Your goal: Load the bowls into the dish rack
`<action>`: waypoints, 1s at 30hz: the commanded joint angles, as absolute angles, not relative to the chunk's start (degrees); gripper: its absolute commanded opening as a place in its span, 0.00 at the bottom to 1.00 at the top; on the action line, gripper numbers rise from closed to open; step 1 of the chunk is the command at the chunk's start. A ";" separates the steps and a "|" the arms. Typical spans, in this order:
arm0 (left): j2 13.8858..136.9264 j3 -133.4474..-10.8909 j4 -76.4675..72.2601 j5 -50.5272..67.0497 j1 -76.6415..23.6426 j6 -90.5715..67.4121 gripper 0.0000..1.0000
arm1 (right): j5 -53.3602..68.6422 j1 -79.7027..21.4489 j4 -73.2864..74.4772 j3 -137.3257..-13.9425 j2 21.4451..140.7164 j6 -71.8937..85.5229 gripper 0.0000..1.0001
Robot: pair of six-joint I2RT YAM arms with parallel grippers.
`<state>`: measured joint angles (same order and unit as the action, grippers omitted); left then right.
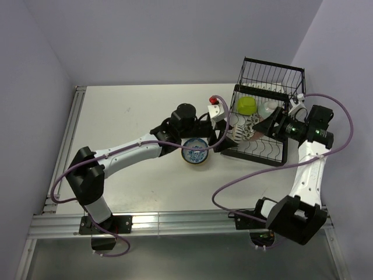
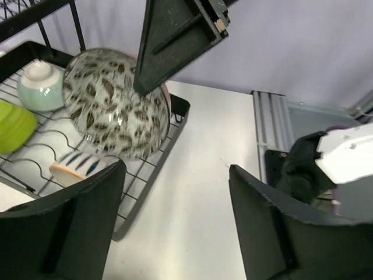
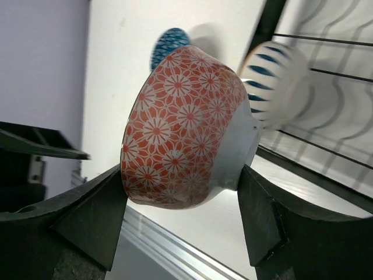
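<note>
The right gripper (image 3: 180, 175) has its two dark fingers (image 3: 87, 227) clamped on the red floral bowl (image 3: 183, 128). The bowl lies tipped on its side between them, its outside an orange-red ground with a white flower lattice and its foot plain white. Just past those fingertips are the black wires of the dish rack (image 3: 273, 17) with a blue-striped bowl (image 3: 274, 81) in them, and farther off on the table (image 3: 116, 70) lies a blue patterned bowl (image 3: 169, 44). The left gripper (image 2: 175, 169) stands with its jaws apart and nothing between them, and just beyond its fingertips the leaf-patterned inside of the red floral bowl (image 2: 116, 105) shows over the rack.
</note>
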<state>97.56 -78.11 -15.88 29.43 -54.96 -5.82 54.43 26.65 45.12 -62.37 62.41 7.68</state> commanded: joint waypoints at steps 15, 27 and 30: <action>86.49 -72.69 -10.81 36.48 -40.61 -14.94 0.87 | 41.93 28.40 55.21 -69.27 74.27 -16.71 0.00; 87.01 -71.55 -10.99 38.85 -33.49 -19.16 0.88 | 27.51 18.81 37.80 -58.98 72.77 -6.68 0.00; 87.01 -71.54 -10.37 38.67 -33.05 -18.28 0.88 | 26.98 17.76 35.86 -57.58 73.04 -5.98 0.00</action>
